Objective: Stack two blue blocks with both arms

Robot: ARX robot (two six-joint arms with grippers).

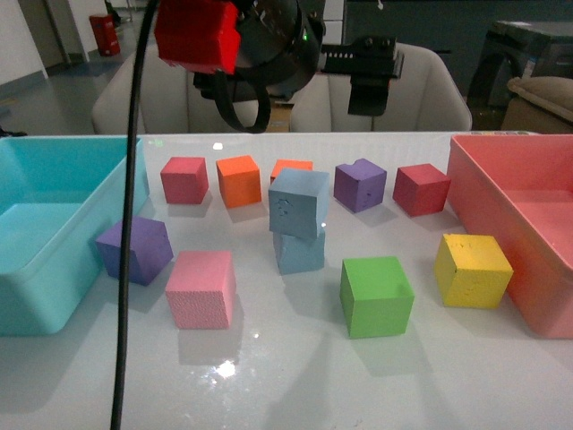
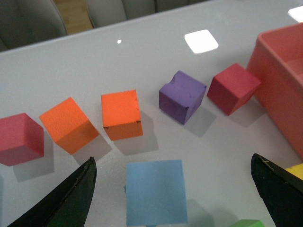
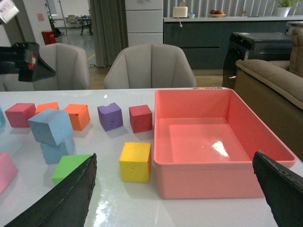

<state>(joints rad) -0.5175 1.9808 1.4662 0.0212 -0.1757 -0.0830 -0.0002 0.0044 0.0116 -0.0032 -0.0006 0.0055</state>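
Directly below the left arm's wide-open jaws: upper blue block (image 2: 155, 196), skewed atop lower blue block (image 1: 300, 252); right jaws open, farther off.

white table (image 1: 286, 376) with scattered foam cubes — one pale blue block (image 1: 299, 202) sits tilted on top of another blue block (image 1: 300, 252) near the middle. a teal bin (image 1: 36, 269) stands left, a pink bin (image 1: 528, 224) right — a dark robot arm (image 1: 242, 45) hangs above

A glossy white table (image 1: 295, 376) carries scattered foam cubes, a teal bin (image 1: 36, 260) and a pink bin (image 1: 528, 233).
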